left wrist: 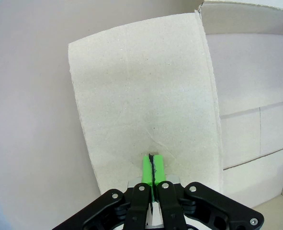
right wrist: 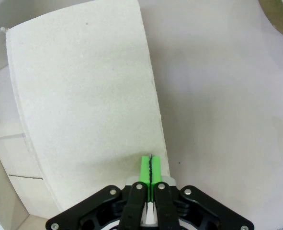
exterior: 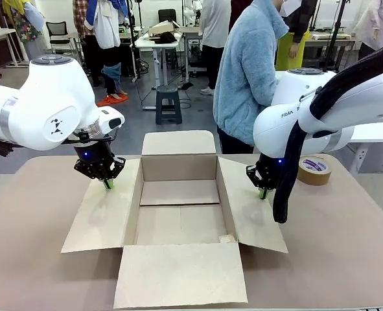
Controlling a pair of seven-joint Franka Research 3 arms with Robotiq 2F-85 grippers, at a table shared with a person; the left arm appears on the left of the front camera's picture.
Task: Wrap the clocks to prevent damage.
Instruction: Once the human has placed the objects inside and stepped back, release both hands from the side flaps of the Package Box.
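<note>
While my left gripper (exterior: 107,184) and right gripper (exterior: 263,192) sit pinched shut, empty, with the box (exterior: 178,167) flaps just under their tips, I judge that cardboard light, stiff, best gripped edgewise.

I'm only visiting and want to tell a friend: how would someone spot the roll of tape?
Find the open cardboard box on the table. Past its right flap and the right gripper, near the far edge, lies the tape roll: the only round thing there, a brown ring lying flat.

grey floor (exterior: 197,120), desks (exterior: 153,44) w/ stool (exterior: 168,103)
</note>
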